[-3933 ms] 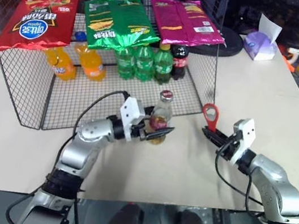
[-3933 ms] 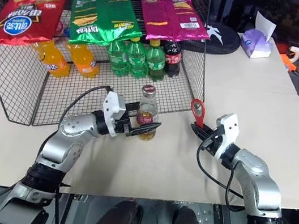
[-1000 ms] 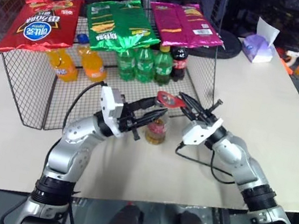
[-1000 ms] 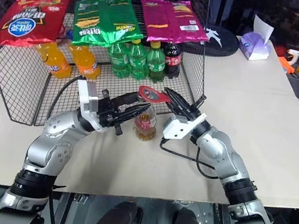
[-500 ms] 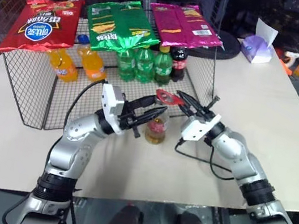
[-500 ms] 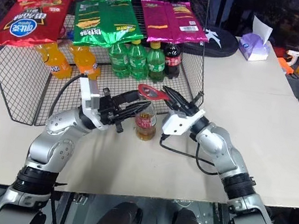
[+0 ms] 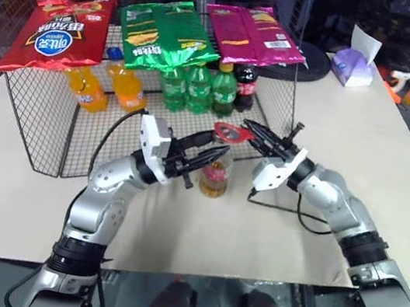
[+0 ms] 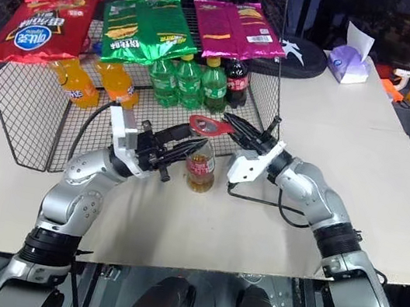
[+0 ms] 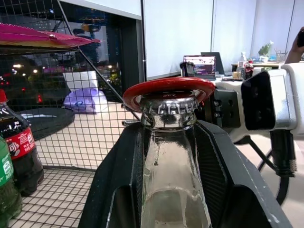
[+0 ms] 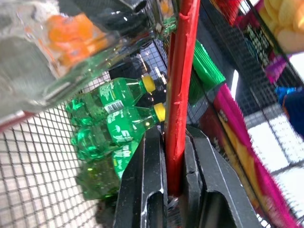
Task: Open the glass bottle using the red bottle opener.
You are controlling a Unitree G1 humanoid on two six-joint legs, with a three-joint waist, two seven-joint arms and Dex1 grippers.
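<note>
Now red bottle opener (image 9: 168, 88) ringing glass bottle (image 9: 172, 166) cap

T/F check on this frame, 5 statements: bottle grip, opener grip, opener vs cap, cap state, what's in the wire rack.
1. The left gripper holds the glass bottle by its neck. True.
2. The right gripper is open and holds nothing. False: it is shut on the red bottle opener.
3. The opener's ring sits at the cap. True.
4. The cap is already off. False: it is still on the bottle.
5. The wire rack holds only green bottles. False: orange ones and a dark cola bottle stand there too.
</note>
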